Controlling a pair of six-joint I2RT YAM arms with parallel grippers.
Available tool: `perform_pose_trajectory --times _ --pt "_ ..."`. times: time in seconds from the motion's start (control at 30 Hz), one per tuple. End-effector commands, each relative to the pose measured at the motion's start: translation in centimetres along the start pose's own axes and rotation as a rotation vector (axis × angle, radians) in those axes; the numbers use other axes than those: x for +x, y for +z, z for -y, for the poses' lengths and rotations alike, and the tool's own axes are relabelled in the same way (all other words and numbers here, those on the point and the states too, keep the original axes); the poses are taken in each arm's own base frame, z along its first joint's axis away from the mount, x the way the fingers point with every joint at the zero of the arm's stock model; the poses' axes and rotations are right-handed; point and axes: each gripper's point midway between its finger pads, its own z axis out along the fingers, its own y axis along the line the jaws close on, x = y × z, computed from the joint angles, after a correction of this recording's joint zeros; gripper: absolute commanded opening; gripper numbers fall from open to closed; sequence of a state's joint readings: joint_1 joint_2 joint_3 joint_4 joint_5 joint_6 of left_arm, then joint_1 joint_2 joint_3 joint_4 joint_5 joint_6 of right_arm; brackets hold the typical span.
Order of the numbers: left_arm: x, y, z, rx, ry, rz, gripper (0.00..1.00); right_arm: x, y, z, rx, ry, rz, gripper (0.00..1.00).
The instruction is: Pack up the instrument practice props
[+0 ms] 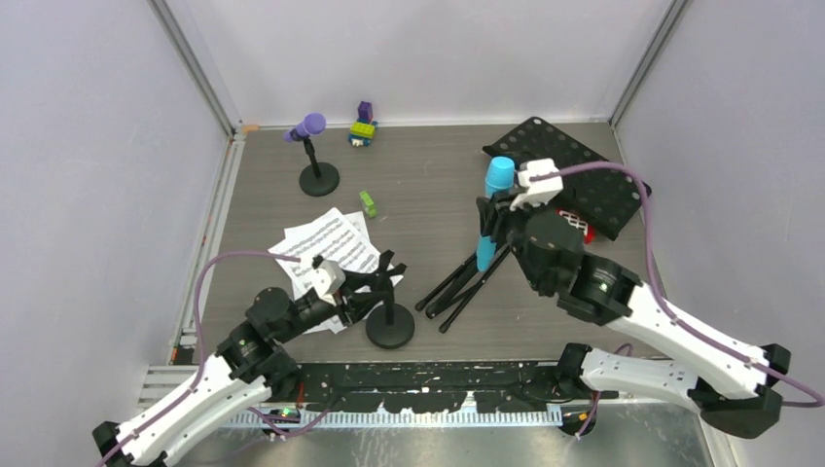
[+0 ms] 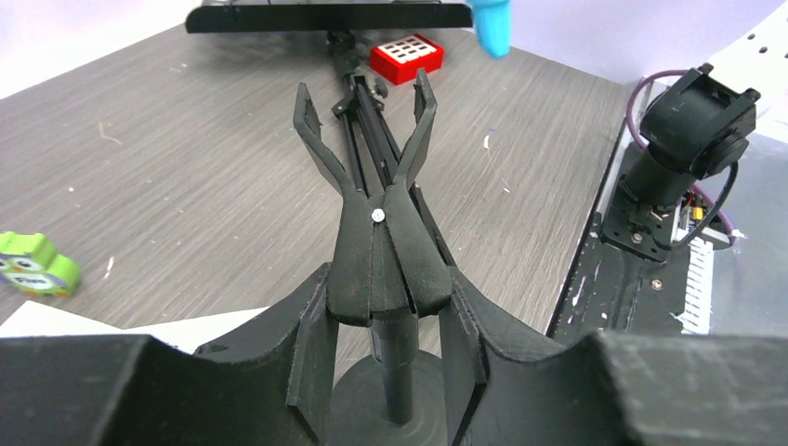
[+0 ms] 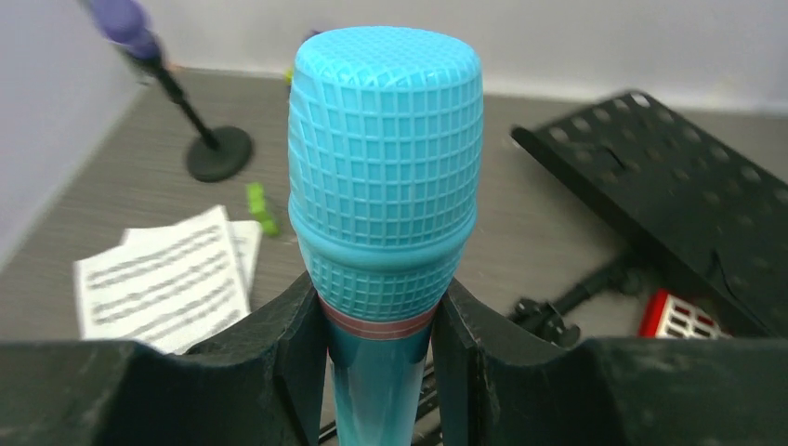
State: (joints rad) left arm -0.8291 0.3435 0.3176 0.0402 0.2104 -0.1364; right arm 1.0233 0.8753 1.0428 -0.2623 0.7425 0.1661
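My left gripper (image 1: 377, 284) is shut on the clip of a short black mic holder (image 2: 381, 223), a finger pressing each side at the top of its upright rod. My right gripper (image 1: 496, 209) is shut on the cyan microphone (image 3: 386, 158), gripping just below the head and holding it upright above the table. The black perforated music rack (image 1: 574, 170) lies flat at the back right, its folded tripod legs (image 1: 462, 282) reaching toward the front. The purple microphone (image 1: 309, 126) sits in the second holder (image 1: 319, 179) at the back left. White sheet-music pages (image 1: 326, 248) lie left of my left gripper.
A small red block with a white grid (image 1: 576, 222) lies beside the rack's front edge. A green brick (image 1: 368, 202) lies mid-table. A cluster of coloured toy bricks (image 1: 363, 126) sits at the back wall. Walls enclose the table on three sides.
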Motion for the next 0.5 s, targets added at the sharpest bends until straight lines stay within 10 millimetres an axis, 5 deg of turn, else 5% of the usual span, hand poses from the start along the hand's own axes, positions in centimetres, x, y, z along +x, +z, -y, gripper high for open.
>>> perform_pose_trajectory --times 0.0,0.27,0.47 --pt "-3.7 -1.2 -0.4 -0.041 0.033 0.109 0.00 3.3 3.9 2.2 0.147 0.131 -0.163 0.00" --pt "-3.9 -2.0 0.4 -0.012 -0.007 0.128 0.00 7.7 15.2 0.5 0.077 0.280 -0.327 0.00" --pt "-5.8 -2.8 0.6 -0.014 0.009 0.189 0.00 14.0 19.4 -0.8 0.076 0.305 -0.518 0.00"
